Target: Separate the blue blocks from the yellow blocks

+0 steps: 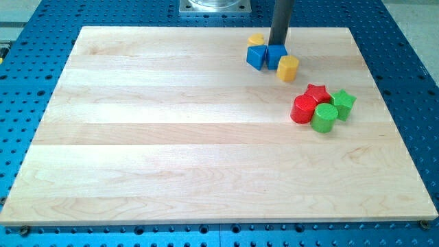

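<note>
Two blue blocks sit side by side near the view's top, right of centre: a blue block [256, 57] on the left and a blue cube [276, 56] on the right. A yellow block [256, 40] touches the left blue block from above. A yellow cylinder-like block [288, 68] touches the blue cube at its lower right. My tip [278, 44] comes down from the top edge and stands just above the blue cube, right of the upper yellow block, touching or nearly touching both.
A cluster lies at the view's right: a red star [317, 92], a red cylinder [303, 109], a green star [343, 102] and a green cylinder [324, 117]. The wooden board [171, 137] lies on a blue perforated table.
</note>
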Controlling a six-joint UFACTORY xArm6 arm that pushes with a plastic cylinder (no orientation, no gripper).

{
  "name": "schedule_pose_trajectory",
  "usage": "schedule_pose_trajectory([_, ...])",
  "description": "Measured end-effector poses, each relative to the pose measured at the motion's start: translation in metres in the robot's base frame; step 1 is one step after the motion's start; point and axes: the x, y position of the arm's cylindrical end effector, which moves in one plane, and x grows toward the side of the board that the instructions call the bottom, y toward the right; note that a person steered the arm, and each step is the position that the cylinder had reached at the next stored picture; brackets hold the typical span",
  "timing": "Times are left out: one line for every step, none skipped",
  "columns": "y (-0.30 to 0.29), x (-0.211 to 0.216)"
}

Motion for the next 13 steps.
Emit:
schedule_pose_trajectory([0.036, 0.009])
schedule_pose_trajectory([0.038, 0.03])
schedule_pose_trajectory([0.002, 0.032])
schedule_pose_trajectory([-0.046, 0.028])
schedule_pose_trajectory([-0.084, 0.027])
schedule_pose_trajectory([-0.122, 0.027])
schedule_pose_trajectory([-0.157, 0.022])
schedule_pose_trajectory([-0.164, 0.007])
schedule_pose_trajectory([-0.169, -0.006])
schedule_pose_trajectory([-0.169, 0.002])
schedule_pose_trajectory([-0.186, 0.01])
schedule_pose_trajectory([-0.211, -0.005])
schedule_pose_trajectory([-0.189, -0.002])
